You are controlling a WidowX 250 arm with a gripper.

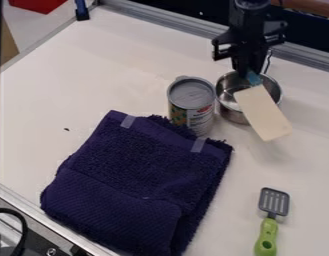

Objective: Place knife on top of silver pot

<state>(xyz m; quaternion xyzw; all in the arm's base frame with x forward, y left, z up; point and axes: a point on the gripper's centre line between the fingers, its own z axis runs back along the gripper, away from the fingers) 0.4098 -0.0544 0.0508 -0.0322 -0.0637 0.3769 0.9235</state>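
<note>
Over the silver pot, at the desk's far right, you have the pincer pointing down, closed on the teal end of the knife. Cream blade slants across the opening and out beyond the near-right rim. Contact with the rim: cannot tell.

Step, as judged: lowering and release. Risks noted:
(a) Overhang. Much of the blade lies outside the pot; if you let go here, its weight may tip the knife off the near side. Drawing it back toward the arm should balance it better.
(b) Handle drop. If the teal end lacks rim support, it may sink into the pot and leave the knife propped steeply.
(c) Pot shift. Pressing too low could push or tilt the pot, perhaps into the can just beside it.

Dark blue towel and green-handled spatula lie nearer the camera.
</note>
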